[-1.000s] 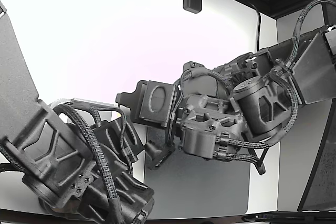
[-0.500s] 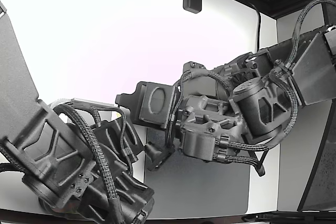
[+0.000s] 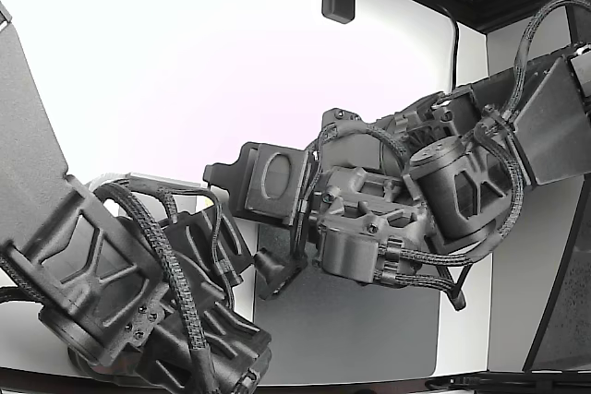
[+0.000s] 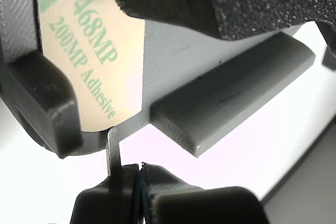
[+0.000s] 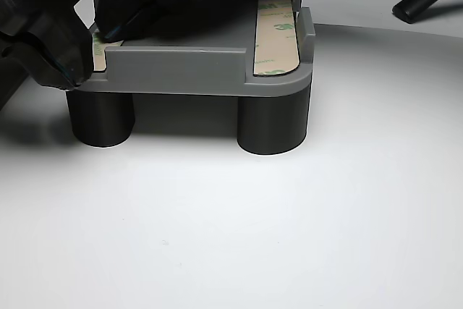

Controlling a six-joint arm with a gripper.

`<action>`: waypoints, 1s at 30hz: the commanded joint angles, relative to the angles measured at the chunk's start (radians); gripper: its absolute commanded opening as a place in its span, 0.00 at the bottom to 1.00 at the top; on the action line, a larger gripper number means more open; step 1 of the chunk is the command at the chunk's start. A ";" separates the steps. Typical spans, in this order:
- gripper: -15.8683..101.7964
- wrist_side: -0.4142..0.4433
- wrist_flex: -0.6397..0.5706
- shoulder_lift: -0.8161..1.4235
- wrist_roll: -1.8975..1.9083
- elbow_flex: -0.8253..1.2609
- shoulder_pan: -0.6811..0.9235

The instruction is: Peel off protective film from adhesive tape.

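Film (image 4: 100, 61), cream with green print, lies flat on the grey fixture (image 5: 181, 70) at the wrist view's upper left, presumably so its edge is presented. Gripper (image 4: 139, 184), bottom centre, has its jaws nearly closed on a thin grey tab (image 4: 113, 153); whether that is the liner, I cannot tell.

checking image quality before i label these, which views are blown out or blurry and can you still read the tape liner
Exterior view: the white table is overexposed, the dark arms lose detail. Wrist view: bright background blown out, nearest dark parts soft, yet the tape liner reads "468MP 200MP Adhesive". Other view: evenly lit, soft shadows under the grey fixture.
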 commanded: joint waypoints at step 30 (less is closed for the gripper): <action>0.03 0.009 0.000 -0.002 0.006 -0.044 -0.005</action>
